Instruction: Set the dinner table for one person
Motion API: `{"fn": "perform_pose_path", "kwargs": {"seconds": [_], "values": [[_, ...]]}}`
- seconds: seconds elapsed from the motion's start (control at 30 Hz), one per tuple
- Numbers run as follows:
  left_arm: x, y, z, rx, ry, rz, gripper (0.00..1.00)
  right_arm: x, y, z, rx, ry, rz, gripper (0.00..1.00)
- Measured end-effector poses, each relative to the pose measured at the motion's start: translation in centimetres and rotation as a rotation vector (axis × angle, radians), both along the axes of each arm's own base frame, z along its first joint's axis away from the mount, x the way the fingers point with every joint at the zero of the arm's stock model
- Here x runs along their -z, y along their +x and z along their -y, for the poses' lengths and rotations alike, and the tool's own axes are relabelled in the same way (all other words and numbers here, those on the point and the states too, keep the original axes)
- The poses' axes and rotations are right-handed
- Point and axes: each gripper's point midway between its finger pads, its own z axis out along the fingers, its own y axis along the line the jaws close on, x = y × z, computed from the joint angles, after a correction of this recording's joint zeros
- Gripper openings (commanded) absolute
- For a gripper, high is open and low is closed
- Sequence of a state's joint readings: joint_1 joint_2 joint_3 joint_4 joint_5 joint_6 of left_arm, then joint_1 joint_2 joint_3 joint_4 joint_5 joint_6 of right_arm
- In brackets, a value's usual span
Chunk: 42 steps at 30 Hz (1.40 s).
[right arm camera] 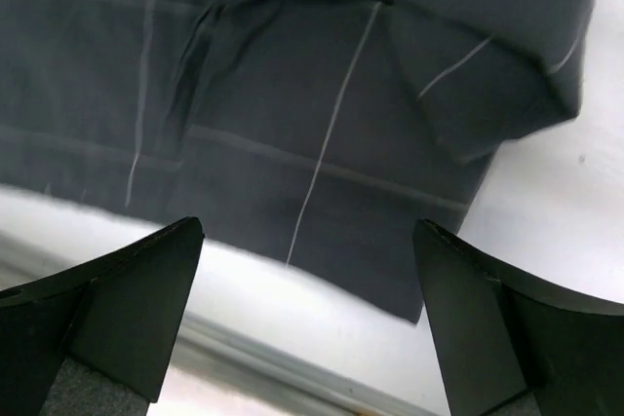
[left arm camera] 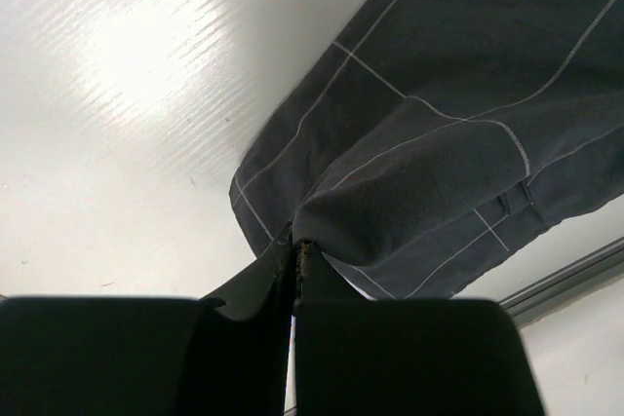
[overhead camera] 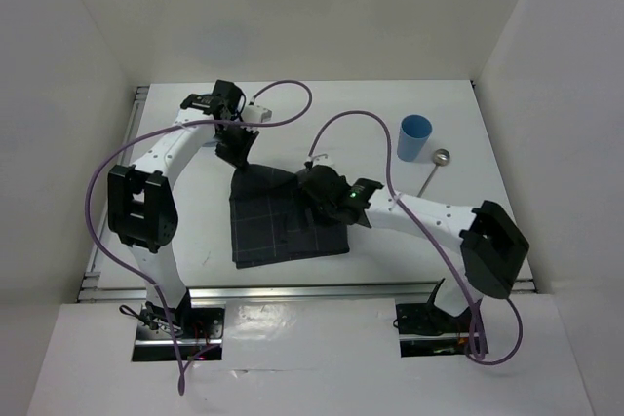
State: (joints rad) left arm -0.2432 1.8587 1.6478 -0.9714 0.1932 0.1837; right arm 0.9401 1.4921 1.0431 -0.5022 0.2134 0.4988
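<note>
White walls box in the dinner table [overhead camera: 322, 104], which lies ahead of my bases with its long axis running left to right. My left gripper [left arm camera: 295, 245] is pinched tight on a far fold of the dark grid-lined cloth mat [overhead camera: 283, 226] near the table's middle. My right gripper [right arm camera: 307, 226] hangs over the mat, jaws wide, holding nothing. A blue cup [overhead camera: 414, 136] and a spoon [overhead camera: 434, 168] sit far right.

1 mat [overhead camera: 265, 231], 1 cup [overhead camera: 414, 136], 1 spoon [overhead camera: 435, 170]
</note>
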Motion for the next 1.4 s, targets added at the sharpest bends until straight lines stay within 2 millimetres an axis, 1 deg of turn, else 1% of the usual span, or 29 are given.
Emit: {"fn": "perform_pose_path", "kwargs": {"seconds": [0.13,0.17,0.2,0.23,0.3,0.37,0.43,0.5,0.53,0.6,0.67,0.73,0.77,0.83,0.93,1.0,1.1,1.2,1.3,1.4], "values": [[0.0,0.2,-0.7,-0.021,0.013,0.002,0.00,0.8,2.3,0.0,0.117,-0.057,-0.010,0.97],[0.0,0.3,-0.8,-0.023,0.016,0.003,0.00,0.7,3.0,0.1,0.153,-0.064,-0.011,0.94],[0.0,0.3,-1.0,-0.028,0.020,0.004,0.00,0.6,3.4,0.2,0.175,-0.064,-0.014,0.88],[0.0,0.4,-1.2,-0.033,0.022,0.005,0.00,0.5,3.7,0.5,0.195,-0.060,-0.019,0.86],[0.1,0.5,-1.8,-0.048,0.028,0.006,0.00,0.5,4.6,1.5,0.255,-0.045,-0.044,0.82],[0.1,0.7,-2.2,-0.061,0.028,0.006,0.00,0.6,5.6,3.0,0.326,-0.022,-0.074,0.82],[0.1,0.8,-2.5,-0.069,0.028,0.006,0.00,1.0,6.0,4.4,0.384,-0.007,-0.098,0.82],[0.1,0.8,-2.7,-0.074,0.029,0.006,0.00,1.7,5.7,5.8,0.424,-0.008,-0.122,0.82],[0.0,0.8,-2.7,-0.074,0.028,0.006,0.00,2.0,5.3,6.1,0.426,-0.011,-0.132,0.82],[0.0,0.8,-2.7,-0.074,0.028,0.007,0.00,2.4,4.8,5.9,0.401,-0.007,-0.149,0.82],[0.0,0.9,-2.7,-0.073,0.028,0.008,0.00,2.7,4.7,5.5,0.357,-0.001,-0.156,0.79],[0.0,0.9,-2.7,-0.072,0.027,0.009,0.00,2.9,5.0,4.7,0.312,0.009,-0.158,0.76],[0.0,0.9,-2.7,-0.072,0.027,0.009,0.00,3.2,5.2,4.4,0.296,0.007,-0.162,0.76],[0.0,0.9,-2.7,-0.072,0.027,0.010,0.00,4.0,5.6,3.9,0.276,-0.003,-0.169,0.73],[0.0,0.9,-2.7,-0.072,0.027,0.012,0.00,5.4,6.2,4.1,0.272,-0.020,-0.191,0.72],[0.0,0.9,-2.7,-0.072,0.027,0.012,0.00,5.8,6.7,4.9,0.289,-0.027,-0.201,0.69],[0.0,1.0,-2.7,-0.072,0.027,0.012,0.00,5.7,8.1,5.9,0.314,-0.001,-0.194,0.65],[0.0,1.0,-2.7,-0.072,0.027,0.013,0.00,5.4,9.3,6.3,0.299,0.036,-0.184,0.65],[0.0,0.9,-2.7,-0.072,0.027,0.012,0.00,4.9,9.9,5.6,0.231,0.080,-0.176,0.65],[0.0,0.9,-2.7,-0.072,0.027,0.012,0.00,4.5,10.0,4.4,0.154,0.124,-0.165,0.51]]}}
